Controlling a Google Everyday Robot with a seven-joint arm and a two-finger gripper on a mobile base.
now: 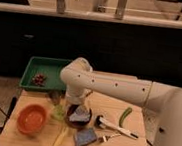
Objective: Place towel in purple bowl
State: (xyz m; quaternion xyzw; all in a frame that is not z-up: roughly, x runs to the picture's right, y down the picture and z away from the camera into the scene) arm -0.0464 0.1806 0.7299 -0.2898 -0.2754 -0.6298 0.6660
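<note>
White arm hides the gripper over the purple bowl — jaws' state unclear — towel inside

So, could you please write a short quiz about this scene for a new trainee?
1. True or false: the orange bowl sits left of the purple bowl.
2. What lies in the purple bowl? A) towel B) brush C) green pepper
3. Fill in: the green tray sits at the board's back ____ corner.

Key: 1 true. 2 A. 3 left.
The hand is low over the purple bowl, above the towel.
</note>
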